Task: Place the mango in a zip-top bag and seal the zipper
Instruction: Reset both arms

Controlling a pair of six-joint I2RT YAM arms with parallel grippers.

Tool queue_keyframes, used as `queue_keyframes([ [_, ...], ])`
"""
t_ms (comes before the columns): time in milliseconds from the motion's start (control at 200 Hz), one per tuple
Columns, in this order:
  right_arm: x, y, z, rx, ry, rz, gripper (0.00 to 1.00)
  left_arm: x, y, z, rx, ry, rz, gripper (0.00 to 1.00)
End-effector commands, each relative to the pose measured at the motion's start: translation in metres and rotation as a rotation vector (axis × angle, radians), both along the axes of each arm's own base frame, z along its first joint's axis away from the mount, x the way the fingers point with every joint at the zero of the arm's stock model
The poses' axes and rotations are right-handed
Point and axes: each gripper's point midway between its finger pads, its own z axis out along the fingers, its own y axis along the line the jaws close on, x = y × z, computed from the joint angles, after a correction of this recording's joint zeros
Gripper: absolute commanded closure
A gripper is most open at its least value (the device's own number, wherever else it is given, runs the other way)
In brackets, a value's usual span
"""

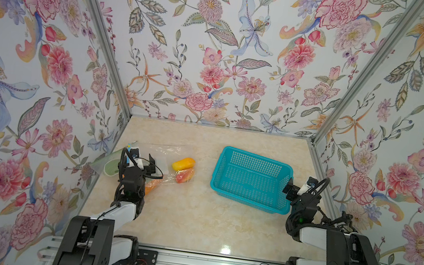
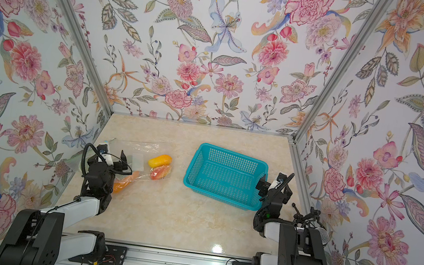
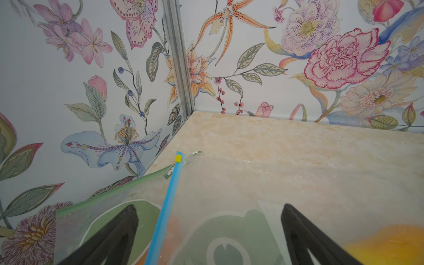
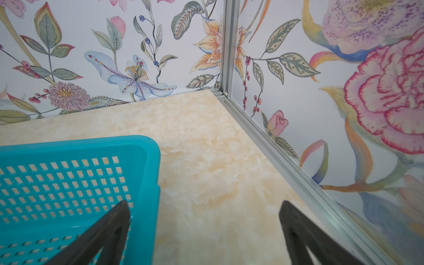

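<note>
Marble-look tabletop (image 1: 193, 220): smooth yellow oval mango (image 1: 184, 163), long axis side-to-side, by crinkly clear zip-top bag (image 1: 159, 150); left gripper (image 3: 209, 206), right gripper (image 4: 204, 203) both spread.

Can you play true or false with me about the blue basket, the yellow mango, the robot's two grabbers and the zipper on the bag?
1. The blue basket has nothing in it. True.
2. The left gripper is squeezing the yellow mango. False: its jaws stand open over a clear bag, and the mango lies apart from it.
3. The right gripper is open. True.
4. The mango is inside the basket. False: it lies on the table, outside the basket.
5. The zipper strip is red. False: it is blue, with a yellow slider.
</note>
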Motion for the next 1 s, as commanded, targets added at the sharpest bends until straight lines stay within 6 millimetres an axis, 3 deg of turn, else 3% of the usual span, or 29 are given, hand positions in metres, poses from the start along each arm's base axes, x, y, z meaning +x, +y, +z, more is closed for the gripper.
queue_keyframes([
  [0,0.007,0.015,-0.006,-0.015,0.017,0.073,0.00,-0.005,0.005,-0.005,0.042,-0.015,0.015,0.01],
  [175,0.017,0.025,-0.016,-0.032,0.027,0.127,0.00,0.007,0.001,-0.008,0.071,-0.027,-0.018,0.01],
  [240,0.017,0.033,-0.020,-0.063,0.046,0.153,0.00,0.015,-0.001,-0.017,0.074,0.001,-0.044,0.01],
  [355,0.022,0.032,-0.020,-0.064,0.066,0.140,0.00,0.023,-0.011,-0.027,0.095,0.019,-0.103,0.01],
  [565,0.021,0.032,-0.021,-0.062,0.067,0.140,0.00,0.022,-0.022,-0.031,0.125,0.020,-0.149,0.01],
  [996,0.021,0.032,-0.020,-0.070,0.066,0.133,0.00,0.021,-0.021,-0.031,0.130,0.020,-0.130,0.01],
])
